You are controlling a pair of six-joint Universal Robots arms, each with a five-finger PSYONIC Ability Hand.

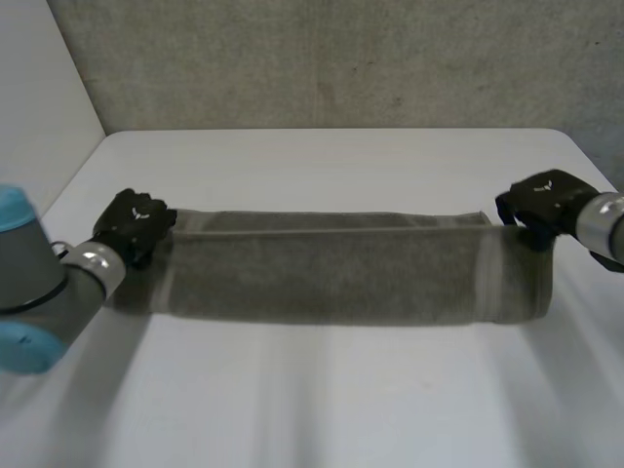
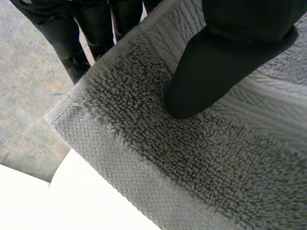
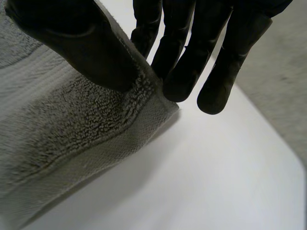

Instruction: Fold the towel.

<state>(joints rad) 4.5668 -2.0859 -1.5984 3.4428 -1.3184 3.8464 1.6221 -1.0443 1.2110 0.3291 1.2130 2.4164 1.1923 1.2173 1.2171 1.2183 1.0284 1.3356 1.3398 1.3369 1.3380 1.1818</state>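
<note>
A grey towel [image 1: 331, 268] stretches across the white table [image 1: 322, 400] as a long band, held taut between my two hands and lifted along its near edge. My left hand [image 1: 136, 226] pinches the towel's left near corner [image 2: 96, 110], thumb [image 2: 216, 72] on top and fingers [image 2: 72, 43] behind the cloth. My right hand [image 1: 541, 203] pinches the right near corner [image 3: 144, 105], thumb [image 3: 81, 43] pressed on the pile and fingers [image 3: 192, 62] behind the edge. The towel's lower part hangs down toward the table.
A rough grey wall [image 1: 331, 58] stands behind the table's far edge. A pale wall panel [image 1: 39, 97] rises at the left. Bare table surface lies in front of the towel and behind it.
</note>
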